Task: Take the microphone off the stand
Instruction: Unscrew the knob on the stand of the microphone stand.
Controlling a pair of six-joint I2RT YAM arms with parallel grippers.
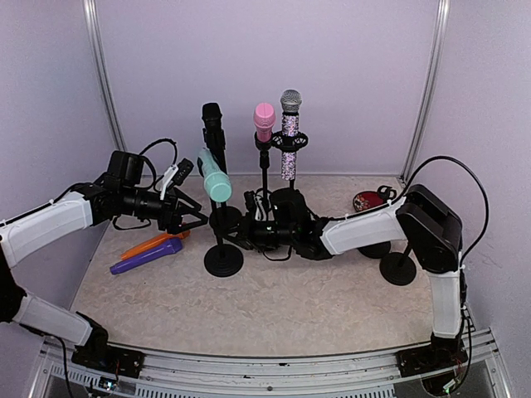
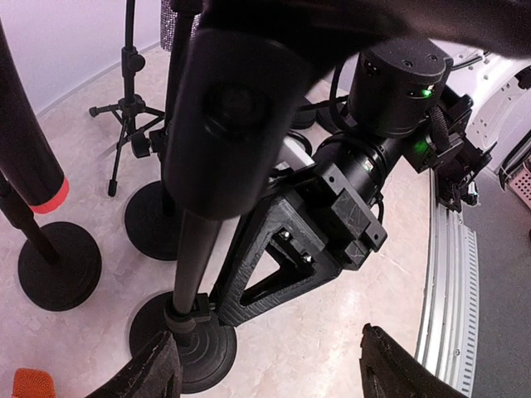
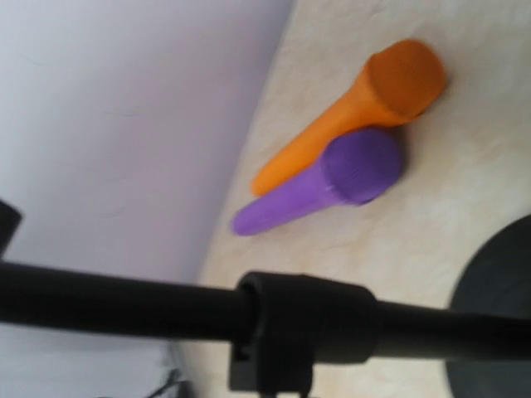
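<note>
A teal microphone (image 1: 214, 176) leans in the clip of a black stand, whose round base (image 1: 224, 262) sits near the table's middle. My right gripper (image 1: 238, 235) is shut partway up the stand's pole (image 2: 195, 257), at the collar (image 3: 303, 323) well above the base (image 2: 187, 344). My left gripper (image 1: 197, 217) stands open to the left of the stand, below the microphone, holding nothing. In the left wrist view the pole runs just above the left fingertip (image 2: 158, 369), and a dark blurred shape (image 2: 232, 116) close overhead hides the microphone.
A purple microphone (image 1: 148, 255) and an orange one (image 1: 153, 242) lie on the table at the left. Behind stand a black microphone (image 1: 212, 116), a pink one (image 1: 264, 120) and a glittery silver one (image 1: 289, 133) on stands. Another stand base (image 1: 398, 269) sits at the right.
</note>
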